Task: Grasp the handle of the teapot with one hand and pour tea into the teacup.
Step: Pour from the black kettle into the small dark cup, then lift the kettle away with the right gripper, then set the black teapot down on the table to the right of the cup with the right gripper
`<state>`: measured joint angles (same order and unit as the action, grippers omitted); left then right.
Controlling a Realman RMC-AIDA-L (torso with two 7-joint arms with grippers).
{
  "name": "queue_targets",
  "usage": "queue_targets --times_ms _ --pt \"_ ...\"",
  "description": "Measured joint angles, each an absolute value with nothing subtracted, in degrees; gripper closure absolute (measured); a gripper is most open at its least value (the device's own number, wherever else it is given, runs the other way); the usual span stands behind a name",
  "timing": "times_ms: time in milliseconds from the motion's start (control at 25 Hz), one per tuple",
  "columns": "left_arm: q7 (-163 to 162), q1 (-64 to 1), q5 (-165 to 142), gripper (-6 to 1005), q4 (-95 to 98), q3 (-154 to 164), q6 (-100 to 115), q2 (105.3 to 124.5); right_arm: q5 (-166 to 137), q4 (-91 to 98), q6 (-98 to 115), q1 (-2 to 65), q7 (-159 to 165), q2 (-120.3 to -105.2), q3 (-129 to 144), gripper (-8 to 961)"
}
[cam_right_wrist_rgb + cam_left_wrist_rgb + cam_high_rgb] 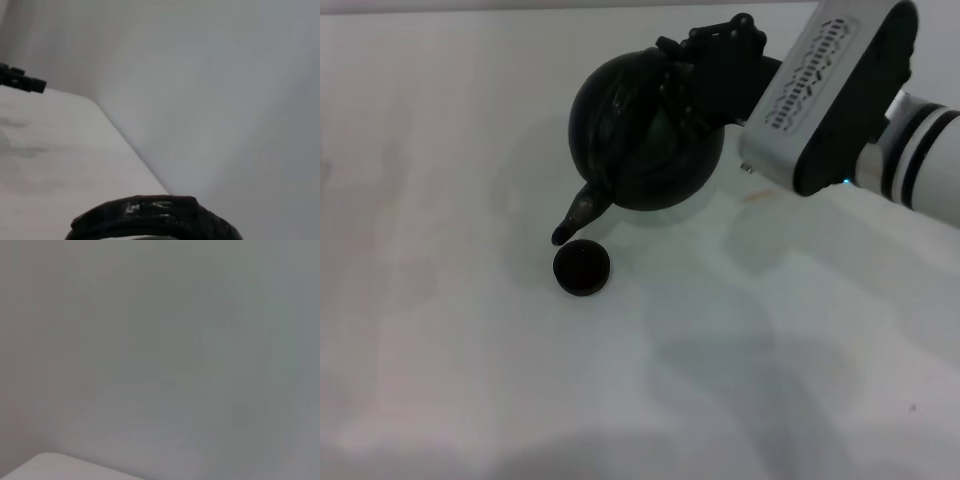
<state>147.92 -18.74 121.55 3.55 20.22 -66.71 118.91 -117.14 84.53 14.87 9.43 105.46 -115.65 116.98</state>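
Note:
The black round teapot [642, 140] is tilted in the head view, its spout [572, 218] pointing down and forward, with the black tip just above the rim of the small dark teacup [581, 268]. The cup stands on the white table in front of the pot. My right gripper [698, 72] reaches in from the right and is shut on the handle at the pot's top. The handle's black arch fills the near edge of the right wrist view [150, 217]. No liquid is visible. My left gripper is out of view.
The white table [460, 330] extends around the pot and cup. The right arm's white-and-grey wrist [830, 90] hangs over the table's back right. A small black object [20, 80] shows far off in the right wrist view. The left wrist view shows a grey wall and a corner of the white table.

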Motion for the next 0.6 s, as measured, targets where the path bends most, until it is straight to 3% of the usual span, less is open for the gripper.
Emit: queue_targets --times_ms 600 --pt "147.72 -18.80 123.16 112 3.37 20.21 -66.32 118.92 -97.73 81.01 35.11 6.16 106.82 -115.48 95.73 816"
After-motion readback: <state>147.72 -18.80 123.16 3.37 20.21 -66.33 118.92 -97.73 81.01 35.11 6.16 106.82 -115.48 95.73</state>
